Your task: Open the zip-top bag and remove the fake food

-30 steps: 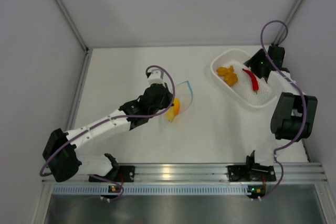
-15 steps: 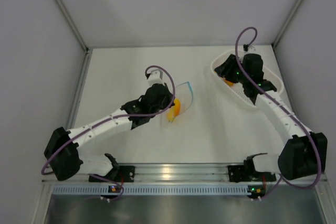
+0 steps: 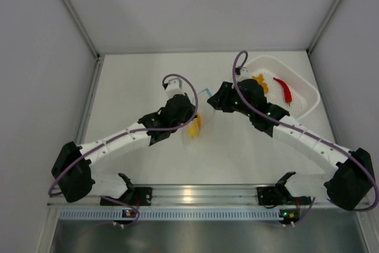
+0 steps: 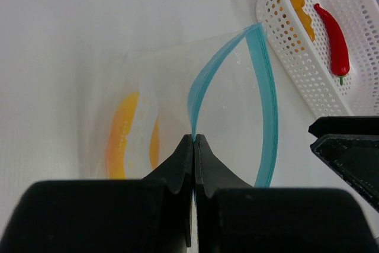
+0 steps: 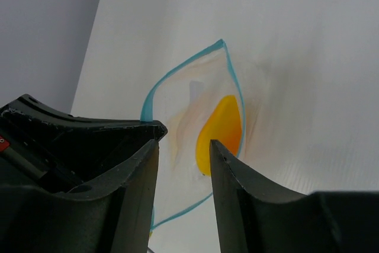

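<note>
At table centre: small clear crinkly plastic zip-top bag (image 4: 160, 93), blue zip strip, mouth agape; yellow-orange toy wedge (image 5: 220, 130) inside. L gripper (image 4: 193, 141) pinches near lip of strip. R gripper (image 5: 185, 140) fingers spread, near bag mouth. White perforated basket (image 3: 309, 95), far right: slim red chili (image 3: 284, 89), orange lumpy chunk (image 3: 260, 81).

White table (image 3: 130, 81), seemingly grey walls (image 3: 195, 4)

Mid-frame, the wedge (image 3: 195, 124) lies in the zip-top bag (image 3: 203, 111); upper right, the chili pepper (image 3: 283, 89) and chunk (image 3: 260, 82) lie in the basket (image 3: 303, 100).
</note>
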Robot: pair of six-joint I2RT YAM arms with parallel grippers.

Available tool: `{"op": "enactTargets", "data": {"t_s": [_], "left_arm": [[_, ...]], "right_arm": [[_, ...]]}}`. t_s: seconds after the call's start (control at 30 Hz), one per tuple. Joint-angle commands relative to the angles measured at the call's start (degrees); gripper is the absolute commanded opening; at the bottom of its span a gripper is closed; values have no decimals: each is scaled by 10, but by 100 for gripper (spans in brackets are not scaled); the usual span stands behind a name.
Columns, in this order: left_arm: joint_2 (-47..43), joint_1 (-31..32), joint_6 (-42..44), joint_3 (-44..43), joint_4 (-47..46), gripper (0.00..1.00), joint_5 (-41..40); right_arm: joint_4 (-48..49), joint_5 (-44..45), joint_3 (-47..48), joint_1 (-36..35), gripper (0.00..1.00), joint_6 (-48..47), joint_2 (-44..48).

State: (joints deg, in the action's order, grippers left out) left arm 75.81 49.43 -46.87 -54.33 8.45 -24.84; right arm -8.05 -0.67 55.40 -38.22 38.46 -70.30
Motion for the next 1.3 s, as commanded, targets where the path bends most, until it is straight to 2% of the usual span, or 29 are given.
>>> {"op": "enactTargets", "data": {"t_s": [0.0, 0.27, 0.8, 1.03, 1.17, 1.27], "left_arm": [[-8, 0, -27, -12, -40, 0, -21], [-43, 1, -84, 41, -78, 0, -35], [-73, 1, -118, 105, -99, 0, -48], [-109, 1, -132, 130, -99, 0, -67], [-125, 1, -125, 142, -99, 0, -83], [-136, 1, -115, 149, -99, 0, -103]], "right_arm": [[21, 64, 18, -33, 40, 22, 1], [19, 139, 38, -84, 36, 72, -57], [-27, 153, 161, -119, 35, 63, -232], [-35, 173, 174, -129, 34, 64, -268], [-57, 215, 186, -149, 34, 52, -281], [-51, 199, 181, -156, 34, 56, -289]]}}
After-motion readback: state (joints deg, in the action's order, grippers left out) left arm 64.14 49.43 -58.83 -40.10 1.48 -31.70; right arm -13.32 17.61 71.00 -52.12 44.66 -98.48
